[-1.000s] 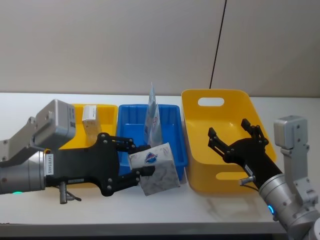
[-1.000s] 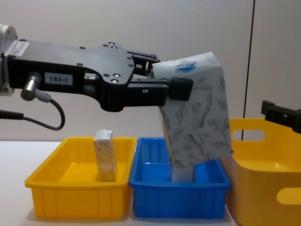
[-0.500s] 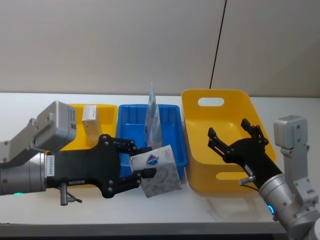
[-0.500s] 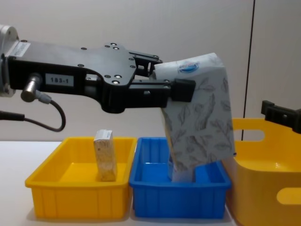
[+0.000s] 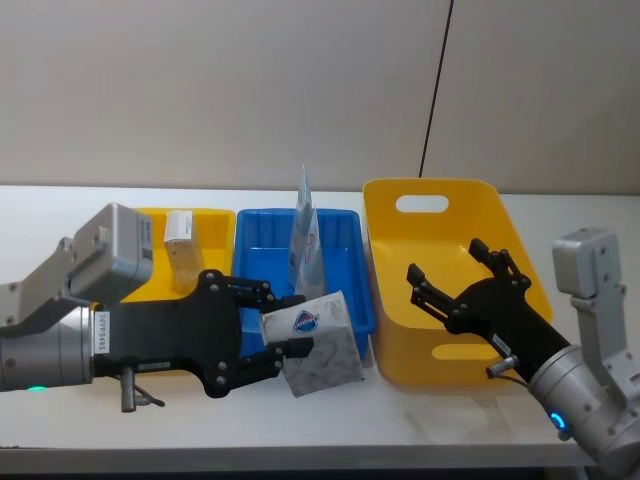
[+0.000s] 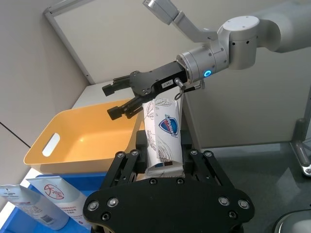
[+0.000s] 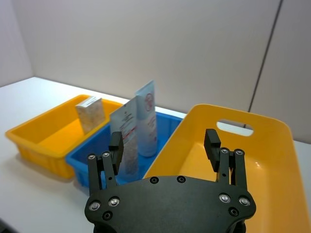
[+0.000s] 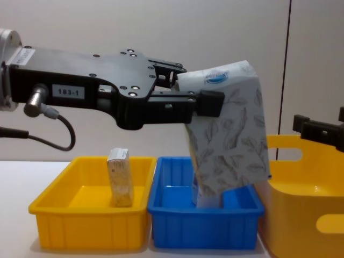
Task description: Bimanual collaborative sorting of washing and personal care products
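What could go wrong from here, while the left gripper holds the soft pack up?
The left gripper pinches the leaf-print pack only near its logo end; the rest hangs loose, so it might slip out. The right gripper, open above the large yellow bin, may close on the limp part and grasp poorly. Moved low, the pack might knock over the upright pouches in the blue bin.

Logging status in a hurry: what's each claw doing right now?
The left claw is shut on the pack.
The right claw is open, holding nothing.
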`<action>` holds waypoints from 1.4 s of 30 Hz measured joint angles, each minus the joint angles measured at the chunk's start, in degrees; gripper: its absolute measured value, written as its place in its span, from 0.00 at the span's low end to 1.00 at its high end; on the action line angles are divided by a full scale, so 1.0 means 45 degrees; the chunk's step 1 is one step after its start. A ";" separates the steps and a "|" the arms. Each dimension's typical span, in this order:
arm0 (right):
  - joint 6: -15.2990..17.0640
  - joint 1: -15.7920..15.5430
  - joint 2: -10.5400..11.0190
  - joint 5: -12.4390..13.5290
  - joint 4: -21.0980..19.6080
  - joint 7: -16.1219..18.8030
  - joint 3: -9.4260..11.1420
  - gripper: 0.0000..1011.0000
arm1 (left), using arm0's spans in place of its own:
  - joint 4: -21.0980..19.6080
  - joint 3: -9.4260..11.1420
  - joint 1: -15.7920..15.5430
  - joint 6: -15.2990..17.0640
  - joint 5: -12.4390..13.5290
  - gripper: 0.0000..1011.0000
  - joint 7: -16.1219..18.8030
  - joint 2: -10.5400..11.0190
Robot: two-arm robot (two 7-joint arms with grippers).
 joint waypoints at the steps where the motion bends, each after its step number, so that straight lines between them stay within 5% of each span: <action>1: 0.0028 0.0013 0.0144 0.0103 -0.0024 0.0234 0.0023 0.99 | 0.0000 0.0002 0.0000 0.0000 0.0000 0.35 -0.0002 0.0000; 15: 0.0412 0.0207 0.1657 0.1190 -0.0231 0.2749 0.0231 0.99 | 0.0000 0.0006 0.0000 -0.0001 -0.0001 0.35 -0.0014 0.0000; 24: 0.0699 0.0398 0.3064 0.1953 -0.0348 0.4793 0.0344 0.99 | -0.0001 0.0007 0.0001 0.0000 0.0001 0.35 -0.0014 0.0000; 42: 0.0443 0.1029 0.5217 0.2673 -0.0371 0.8317 0.0148 0.99 | -0.0001 0.0006 0.0001 0.0001 0.0001 0.35 -0.0012 0.0000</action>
